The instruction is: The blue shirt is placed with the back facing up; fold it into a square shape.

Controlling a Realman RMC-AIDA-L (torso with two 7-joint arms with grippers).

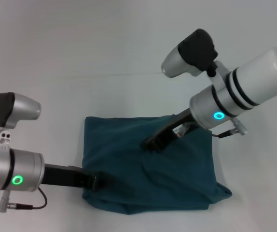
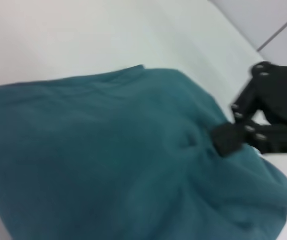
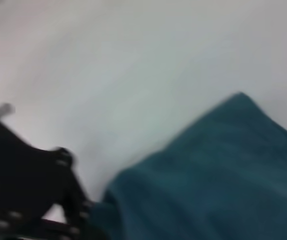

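Observation:
The blue shirt (image 1: 117, 147) lies on the white table as a thick, roughly square bundle, plain side up. My right gripper (image 1: 148, 144) reaches down onto the middle of the bundle. In the left wrist view, my left gripper is closed on a pucker of the shirt (image 2: 98, 150). My left gripper (image 1: 99, 181) sits low at the bundle's near left edge, its tip against the fabric. The right wrist view shows the right gripper touching a corner of the shirt (image 3: 223, 175).
The white table (image 1: 104, 58) runs all around the shirt, with a faint seam line across its far part. A loose fold of fabric (image 1: 220, 191) sticks out at the bundle's near right corner.

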